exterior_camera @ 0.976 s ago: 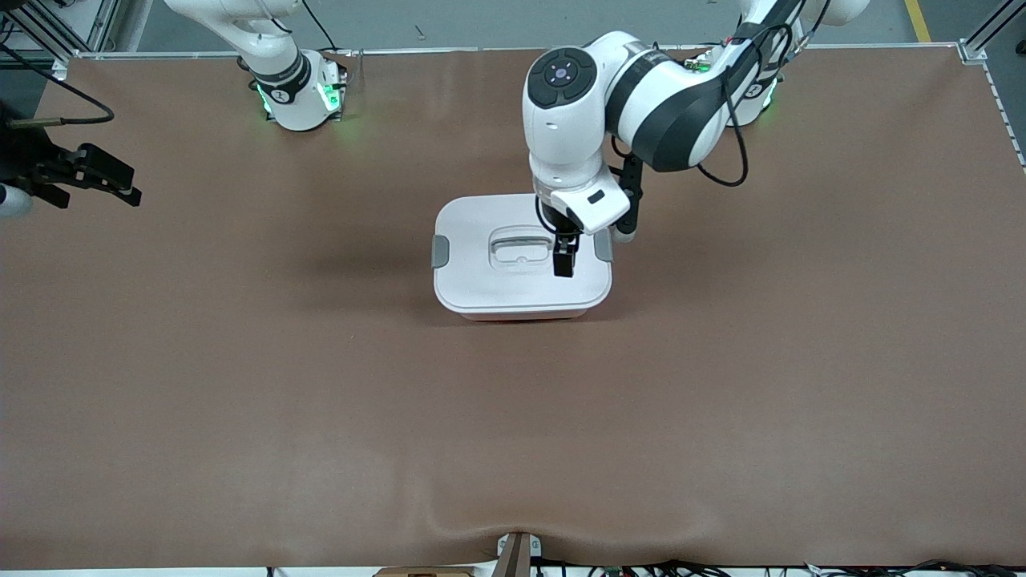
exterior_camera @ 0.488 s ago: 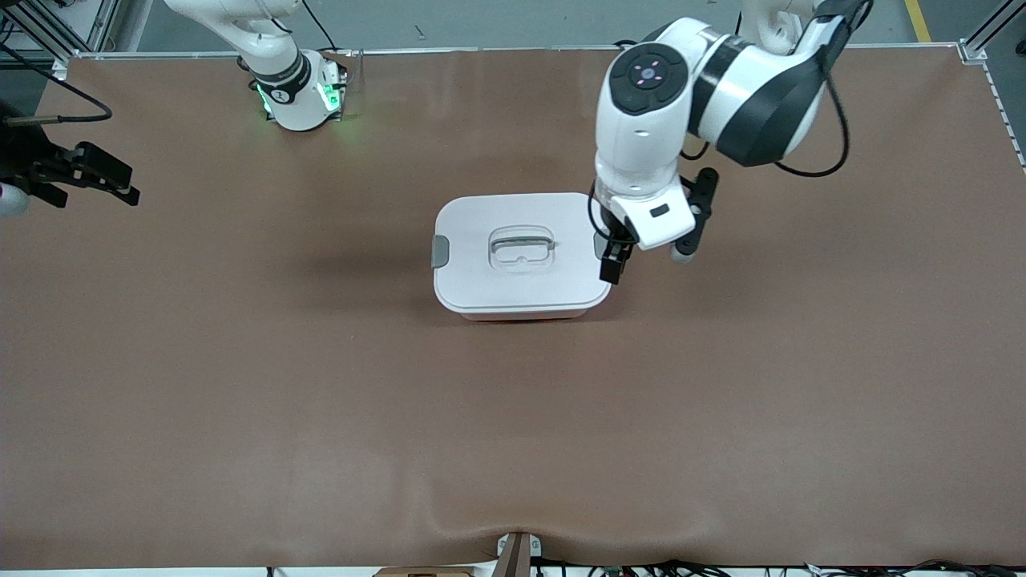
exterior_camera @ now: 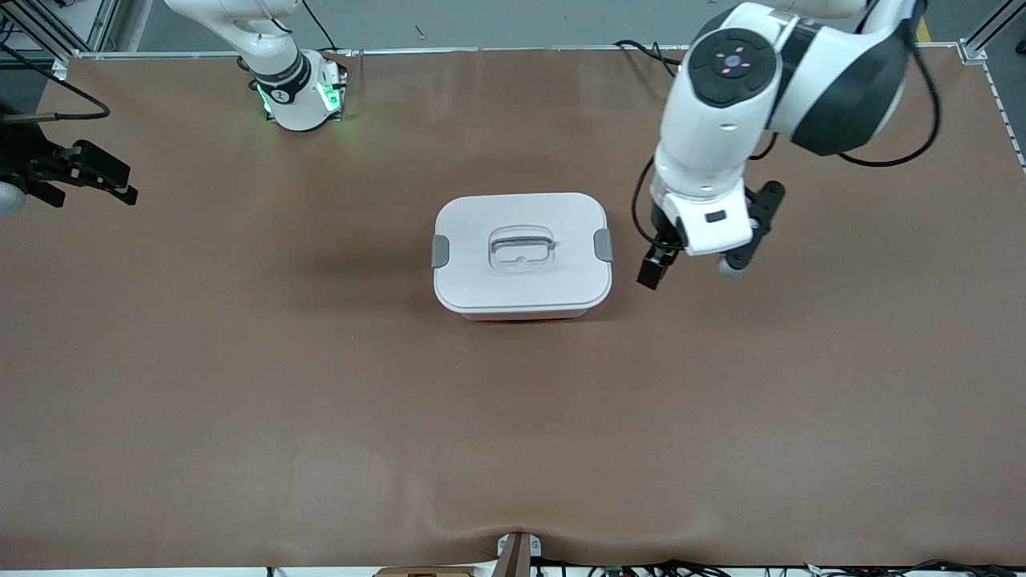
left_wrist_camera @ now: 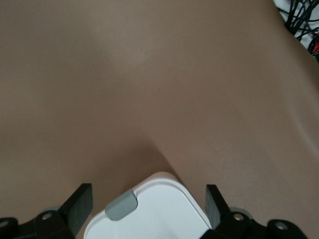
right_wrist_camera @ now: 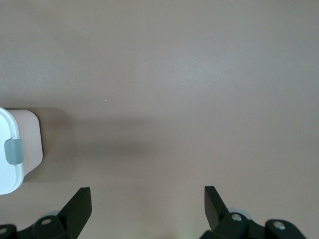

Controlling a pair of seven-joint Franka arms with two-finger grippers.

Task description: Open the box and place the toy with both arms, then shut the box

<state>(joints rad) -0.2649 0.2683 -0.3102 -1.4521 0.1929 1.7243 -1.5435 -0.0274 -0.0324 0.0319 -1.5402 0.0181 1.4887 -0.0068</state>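
Note:
The box (exterior_camera: 521, 252) stands in the middle of the table with its white lid on and a grey latch (exterior_camera: 603, 244) at each end. My left gripper (exterior_camera: 653, 268) is open and empty, in the air over the bare table just off the box's end toward the left arm. The left wrist view shows the gripper (left_wrist_camera: 148, 204) with a lid corner (left_wrist_camera: 164, 219) and one latch (left_wrist_camera: 121, 204) between the fingers. My right gripper (exterior_camera: 128, 186) waits open and empty over the right arm's end of the table. The right wrist view (right_wrist_camera: 147, 204) shows the box's end (right_wrist_camera: 22, 144). The toy is out of view.
The brown table mat (exterior_camera: 321, 401) is wrinkled at its front edge (exterior_camera: 513, 525). The right arm's green-lit base (exterior_camera: 300, 96) stands at the back. Cables (exterior_camera: 657, 567) lie along the front edge and show in the left wrist view (left_wrist_camera: 301, 25).
My left gripper has moved from over the lid's handle off the box, toward the left arm's end of the table. The box and the right arm have stayed put.

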